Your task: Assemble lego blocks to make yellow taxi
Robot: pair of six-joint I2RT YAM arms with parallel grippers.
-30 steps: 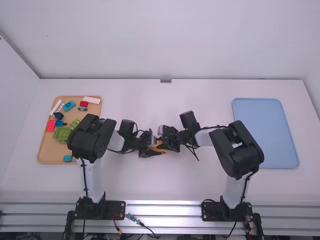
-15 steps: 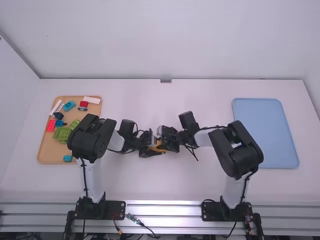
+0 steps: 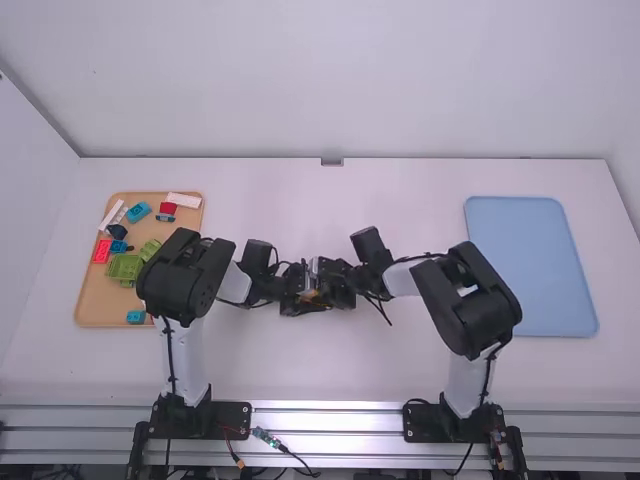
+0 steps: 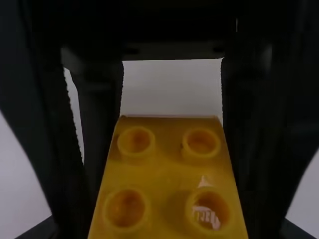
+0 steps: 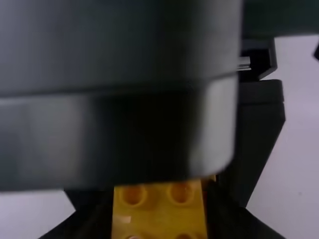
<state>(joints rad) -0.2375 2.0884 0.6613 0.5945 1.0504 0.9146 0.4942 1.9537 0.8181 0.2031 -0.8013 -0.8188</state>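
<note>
In the high view, my left gripper (image 3: 296,298) and right gripper (image 3: 330,284) meet mid-table around a yellow piece (image 3: 311,296), mostly covered by them. In the left wrist view, yellow blocks (image 4: 168,174) show round studs, flanked by the right gripper's dark fingers; my left gripper (image 4: 168,226) is shut on them from the near side. In the right wrist view, my right gripper (image 5: 159,219) is opening around the yellow blocks (image 5: 159,211), with the left gripper's body across their far side. How the pieces join is hidden.
At the left, an orange tray (image 3: 90,305) holds green blocks (image 3: 124,268), a red block (image 3: 102,251), blue blocks (image 3: 139,212) and white pieces (image 3: 184,200). A light blue tray (image 3: 530,265) lies at the right.
The right arm has shifted a little to the left, bringing its gripper closer against the left one. Less of the yellow piece shows between them. The left arm has barely moved.
</note>
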